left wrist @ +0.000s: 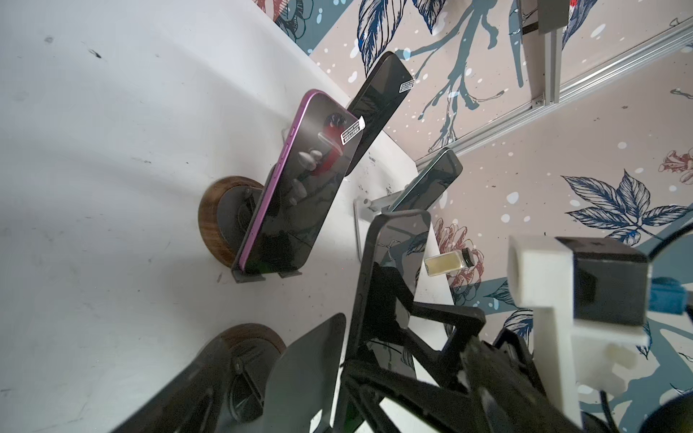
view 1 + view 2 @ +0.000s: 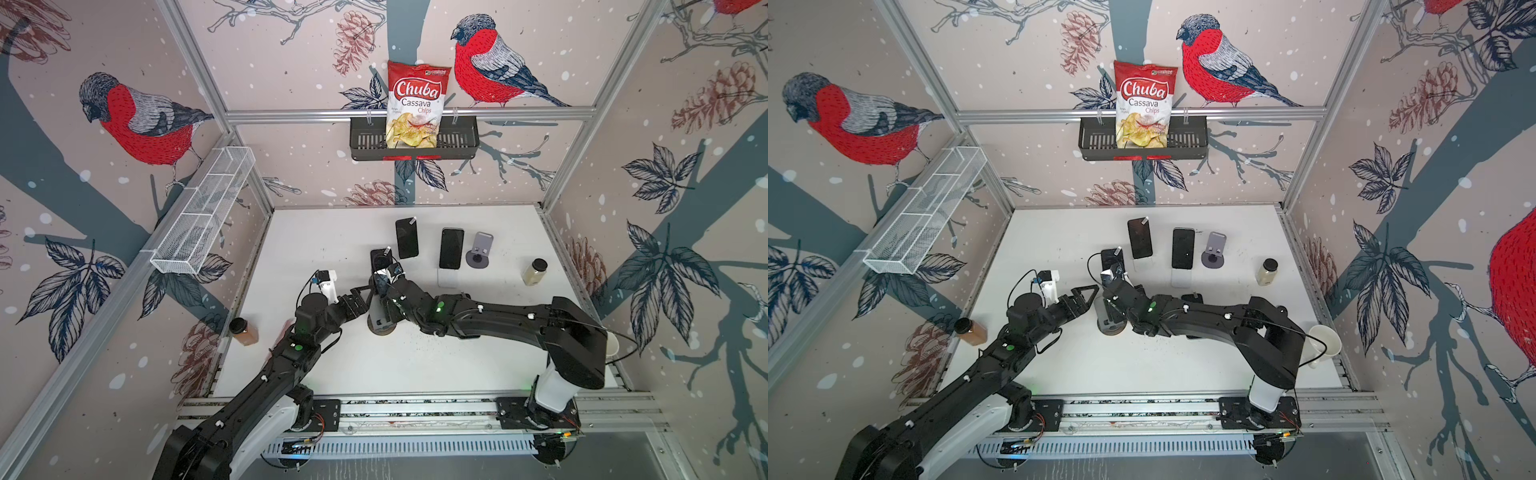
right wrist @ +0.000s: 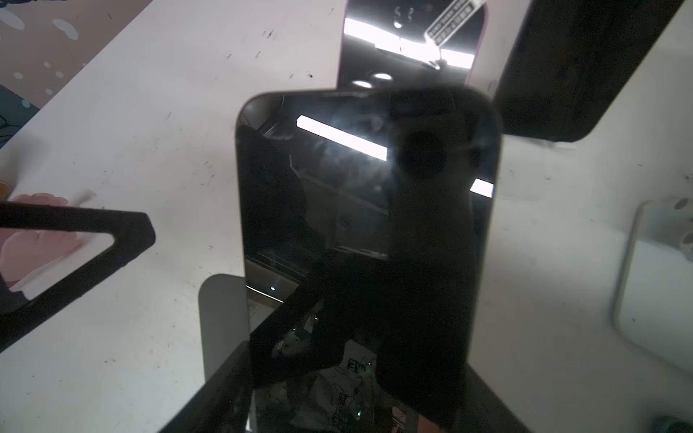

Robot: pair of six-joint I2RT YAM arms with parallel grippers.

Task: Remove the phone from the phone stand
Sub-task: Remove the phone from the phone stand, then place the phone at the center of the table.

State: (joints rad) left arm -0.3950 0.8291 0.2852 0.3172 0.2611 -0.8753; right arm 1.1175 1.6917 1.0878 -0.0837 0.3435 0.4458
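- The black phone [image 3: 367,243] is filling the right wrist view, and its dark screen is reflecting bright strips of light.
- The right gripper [image 2: 384,286] is clamping this phone by its two long edges, so the jaws are standing about as wide as the phone.
- The phone is standing upright just in front of the grey back plate of the phone stand [image 2: 379,321], near the middle of the white table [image 2: 415,365]. I cannot tell whether its lower edge is resting on the stand's lip (the gripper is hiding it).
- The left gripper [image 2: 1092,297] is hanging just beside the stand, on its left, with jaws spread wide and holding nothing.
- Behind, a purple phone [image 1: 300,180] is leaning on a second stand [image 1: 208,217] with a wooden base. Further back, a third phone [image 2: 406,239] and a fourth phone [image 2: 451,248] are standing.
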